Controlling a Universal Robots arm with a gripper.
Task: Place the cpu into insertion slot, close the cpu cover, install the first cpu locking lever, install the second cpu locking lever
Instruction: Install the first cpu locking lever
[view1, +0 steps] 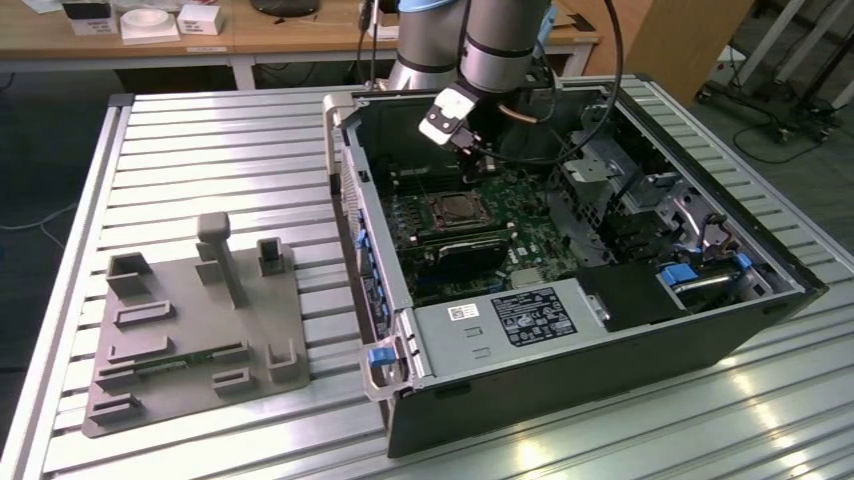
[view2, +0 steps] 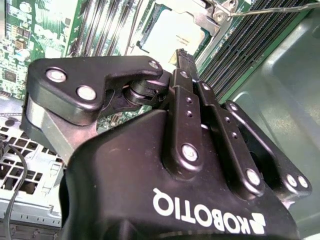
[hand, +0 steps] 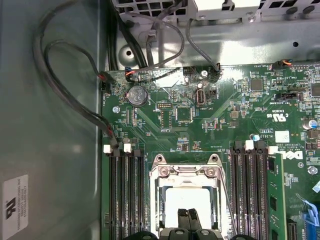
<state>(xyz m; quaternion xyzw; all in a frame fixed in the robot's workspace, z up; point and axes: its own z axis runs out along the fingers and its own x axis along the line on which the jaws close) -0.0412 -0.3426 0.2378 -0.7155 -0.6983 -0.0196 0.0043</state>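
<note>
The cpu (hand: 187, 202) shows its silvery top inside the insertion slot (view1: 447, 212) on the green motherboard. The cpu cover (hand: 187, 172), a silver frame, lies down flat around it. A thin wire locking lever (hand: 226, 197) runs along one side of the socket, and I cannot tell if it is latched. My gripper (hand: 188, 218) hangs just above the cpu's near edge with its fingers shut together on nothing. In the second wrist view the gripper (view2: 182, 55) points at the cpu (view2: 172, 35) and the cover (view2: 205, 20). In the exterior view the gripper (view1: 474, 165) hovers above the socket inside the open computer case.
Black memory slots (hand: 125, 195) flank the socket on both sides. Loose cables (hand: 75, 80) hang along the case wall. A drive cage and power supply (view1: 534, 315) crowd the case at the exterior view's right. A grey fixture (view1: 194, 335) stands on the slatted table.
</note>
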